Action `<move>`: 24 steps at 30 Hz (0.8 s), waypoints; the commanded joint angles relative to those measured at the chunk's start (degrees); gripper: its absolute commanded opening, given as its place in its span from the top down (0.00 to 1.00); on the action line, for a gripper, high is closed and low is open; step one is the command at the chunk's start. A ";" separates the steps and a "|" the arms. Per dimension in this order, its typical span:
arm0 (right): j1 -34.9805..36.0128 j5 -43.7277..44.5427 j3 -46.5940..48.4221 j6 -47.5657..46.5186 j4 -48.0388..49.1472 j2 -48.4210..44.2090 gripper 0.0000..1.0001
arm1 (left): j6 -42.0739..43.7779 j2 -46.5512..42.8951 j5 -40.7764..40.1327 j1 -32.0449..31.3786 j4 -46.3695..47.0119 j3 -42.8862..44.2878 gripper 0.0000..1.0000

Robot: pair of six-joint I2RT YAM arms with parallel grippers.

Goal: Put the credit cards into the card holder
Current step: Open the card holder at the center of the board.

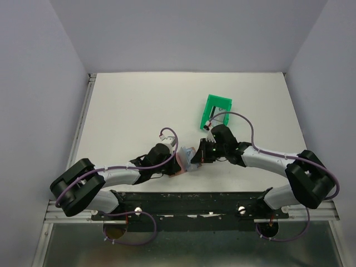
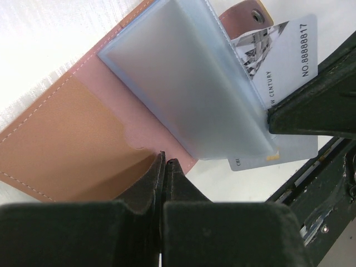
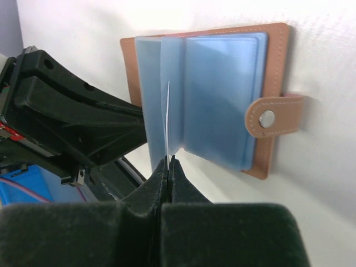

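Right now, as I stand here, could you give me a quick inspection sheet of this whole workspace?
Surface: white table, matte.
Job's things: card holder lies open with its plastic sleeves fanned; one credit card sits between the sleeves, partly out.
Clutter: green bin beyond the arms.
Grippers: left gripper shut on the holder's cover; right gripper shut on the card.
Cables: purple cables loop along both arms.
Surroundings: grey walls on three sides.

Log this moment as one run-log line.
step: card insertion | left gripper: shut on card holder cover | right gripper: shut on credit card, edge-on between plastic sleeves | seated: cannot tell
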 commanded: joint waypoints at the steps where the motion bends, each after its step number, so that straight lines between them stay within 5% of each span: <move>1: 0.29 -5.11 -1.18 1.61 6.77 2.50 1.00 | 0.32 -1.27 0.74 -0.34 -1.20 0.28 1.00; 13: 0.29 -11.53 -1.97 3.89 15.82 7.16 1.00 | 1.29 -17.17 -3.12 -0.34 -11.13 0.90 1.00; 24: 0.29 -12.67 -2.23 3.72 16.89 6.11 1.00 | 1.99 -19.65 -6.20 -0.34 -13.42 3.09 1.00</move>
